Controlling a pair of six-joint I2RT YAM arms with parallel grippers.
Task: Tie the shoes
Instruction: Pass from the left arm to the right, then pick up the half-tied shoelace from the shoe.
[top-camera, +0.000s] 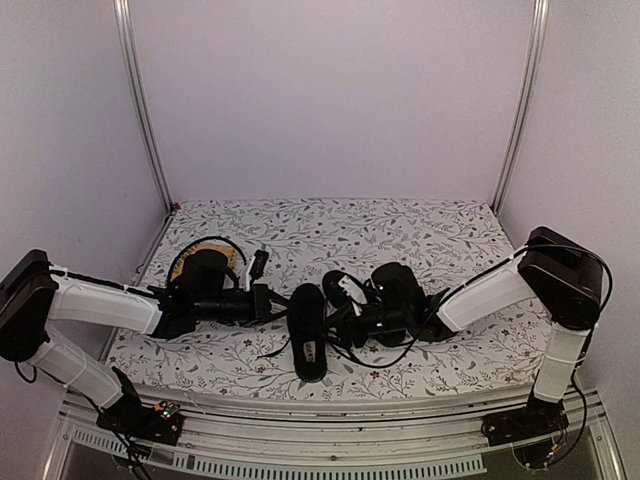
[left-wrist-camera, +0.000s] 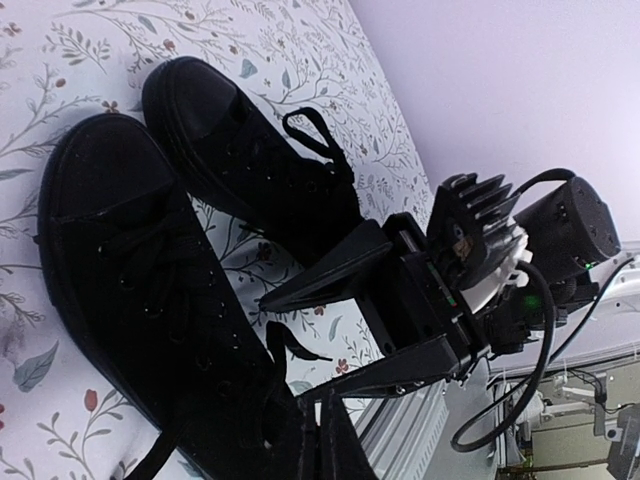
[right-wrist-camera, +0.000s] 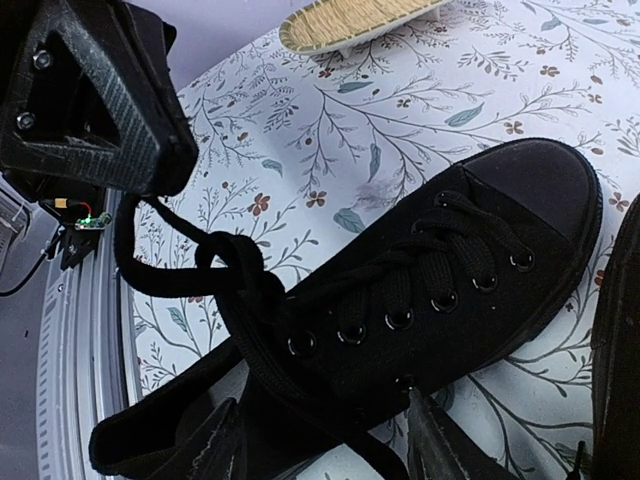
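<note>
"Black lace on black canvas, that's where this could go sideways. The shoes (left-wrist-camera: 130, 280) sit side by side on the floral bench (right-wrist-camera: 400, 120), with the yellow mat (right-wrist-camera: 350, 25) further back. The lace (right-wrist-camera: 230, 265) on the one being worked has only a loose crossing in it, nothing snug. Nothing pins that shoe down, so a hard tug would probably drag it across the bench instead of tightening anything." (mossy_kev)

"Agreed. The left pincer (right-wrist-camera: 150, 170) looks clamped shut, with a strand of that lace running straight up into its tip. It's a thin strand, so it could slide out if the pull comes at an angle." (tinbot_dan)

"And the right pincer (left-wrist-camera: 285, 345)?" (mossy_kev)

"Jaws are partly spread and gripping nothing. They hang just over the open end of the shoe, with a loose bit of lace lying in the gap but not pinched. That's the risky one: if it closes from there it could catch the tongue, the shoe's edge or the wrong strand — hard to tell strands apart when everything's the same colour. If it grabs badly, the crossing likely falls open." (tinbot_dan)
</note>
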